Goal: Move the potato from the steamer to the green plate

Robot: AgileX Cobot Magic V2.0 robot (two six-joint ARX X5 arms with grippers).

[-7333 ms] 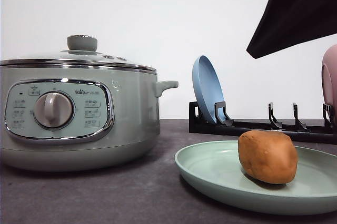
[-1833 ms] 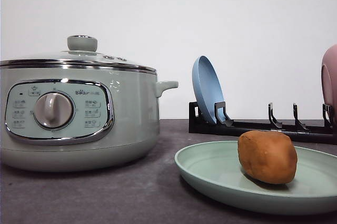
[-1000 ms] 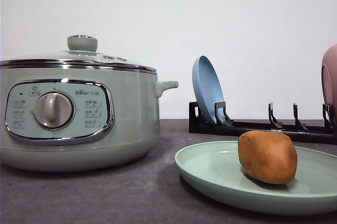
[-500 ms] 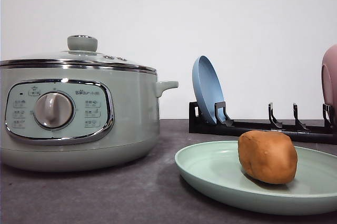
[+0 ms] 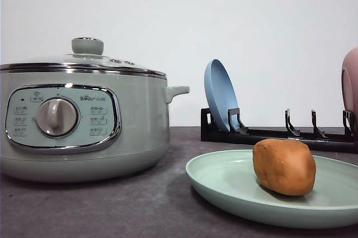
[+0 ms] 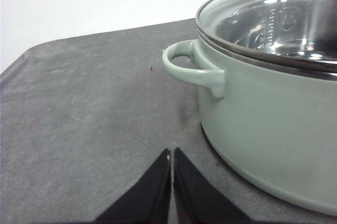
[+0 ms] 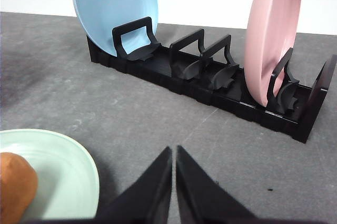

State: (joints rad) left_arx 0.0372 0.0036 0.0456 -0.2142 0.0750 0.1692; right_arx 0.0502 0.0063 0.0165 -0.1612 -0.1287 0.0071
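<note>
The potato (image 5: 284, 166) already rests on the green plate (image 5: 224, 185), right of the lidded steamer (image 5: 84, 120); the sound move now is to stay clear; left fingers (image 6: 171, 156) closed and empty beside the steamer's handle; right fingers (image 7: 174, 154) closed, low over the tabletop (image 7: 131, 103) near the dish rack (image 7: 210, 87).

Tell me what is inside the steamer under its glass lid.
Through the glass lid of the steamer, the left wrist view shows a bare shiny steel wall with level markings. The floor is hidden by the rim. The potato sits on the green plate.
</note>
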